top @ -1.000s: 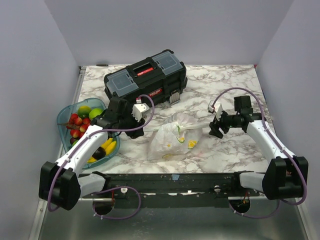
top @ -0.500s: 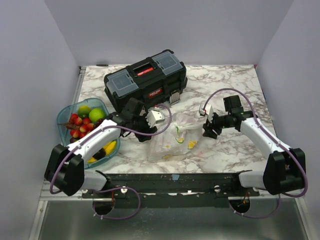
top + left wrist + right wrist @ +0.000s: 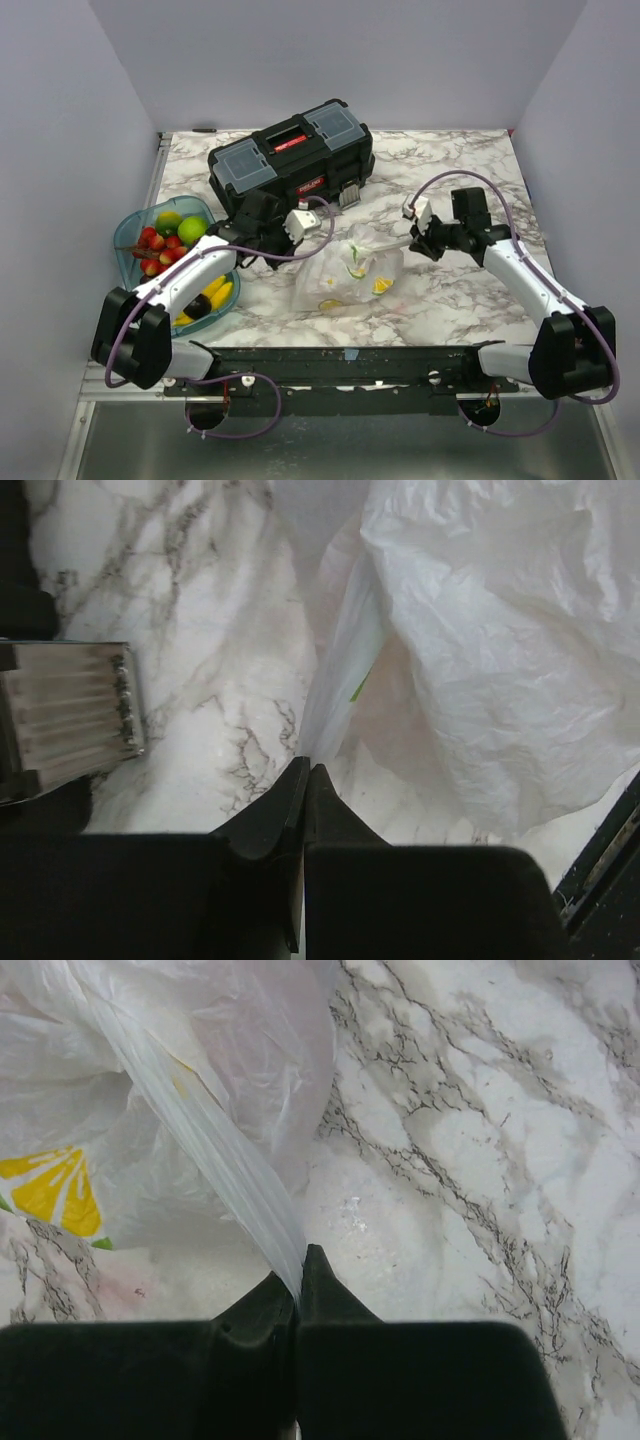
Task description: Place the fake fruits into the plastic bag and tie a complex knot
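The plastic bag [image 3: 350,278] lies mid-table with yellow and green fruit slices printed on it. Fake fruits [image 3: 160,243] in red, green and yellow sit in the teal tray [image 3: 128,232] at the left. My left gripper [image 3: 318,236] is at the bag's upper left, shut on a twisted strip of bag [image 3: 335,680] that runs into the jaws of my left gripper [image 3: 305,772]. On the bag's right, my right gripper [image 3: 412,240] is shut on a taut strip of bag [image 3: 215,1150], which ends between the tips of that gripper [image 3: 300,1265]. A lemon slice [image 3: 45,1185] is printed on the plastic.
A black toolbox [image 3: 290,155] with grey-blue lids stands behind the bag, close to my left wrist. The toolbox latch [image 3: 70,705] shows at the left of the left wrist view. Grey walls close in the marble table [image 3: 450,165] on three sides.
Both grippers have gone from open to shut on the bag's top strips. The left gripper came in from the tray side; the right one closed in, and its strip is now stretched taut.
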Action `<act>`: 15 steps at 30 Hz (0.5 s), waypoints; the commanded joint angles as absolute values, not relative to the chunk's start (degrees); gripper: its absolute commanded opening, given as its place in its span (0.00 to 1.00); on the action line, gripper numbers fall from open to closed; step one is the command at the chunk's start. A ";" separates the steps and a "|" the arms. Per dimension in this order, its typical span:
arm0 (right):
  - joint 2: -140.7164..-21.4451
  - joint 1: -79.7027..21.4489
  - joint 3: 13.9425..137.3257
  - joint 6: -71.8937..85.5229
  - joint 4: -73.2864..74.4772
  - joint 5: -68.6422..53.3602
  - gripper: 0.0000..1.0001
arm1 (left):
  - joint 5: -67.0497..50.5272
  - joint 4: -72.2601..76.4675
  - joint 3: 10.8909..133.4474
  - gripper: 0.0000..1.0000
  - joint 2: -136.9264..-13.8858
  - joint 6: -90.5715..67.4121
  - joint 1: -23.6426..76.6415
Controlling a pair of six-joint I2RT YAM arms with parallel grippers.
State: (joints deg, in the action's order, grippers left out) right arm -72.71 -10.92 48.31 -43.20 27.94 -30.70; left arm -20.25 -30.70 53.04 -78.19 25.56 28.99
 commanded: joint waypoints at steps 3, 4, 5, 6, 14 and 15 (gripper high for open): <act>-71.30 -3.57 47.51 -41.87 27.00 -25.20 0.01 | -18.77 -33.24 50.31 0.00 -73.28 25.15 18.94; -71.27 -2.89 47.33 -42.45 27.47 -25.60 0.01 | -18.63 -33.05 49.83 0.00 -72.71 25.50 18.66; -71.13 -2.57 47.18 -43.06 27.92 -25.93 0.01 | -18.79 -32.98 49.52 0.00 -72.05 26.10 18.55; -70.96 -2.46 46.84 -43.49 28.05 -26.22 0.01 | -18.96 -32.67 49.04 0.00 -71.44 26.52 18.55; -71.95 -3.68 48.89 -48.76 38.25 -38.46 0.10 | -24.24 -34.10 51.48 0.10 -73.07 28.96 22.00; -72.38 -3.94 49.75 -48.74 39.30 -38.81 0.29 | -23.97 -34.40 52.12 0.21 -73.64 29.22 22.58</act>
State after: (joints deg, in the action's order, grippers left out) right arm -71.77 -5.13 46.83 -44.40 30.72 -38.54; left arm -28.27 -27.38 50.68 -71.99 25.67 22.00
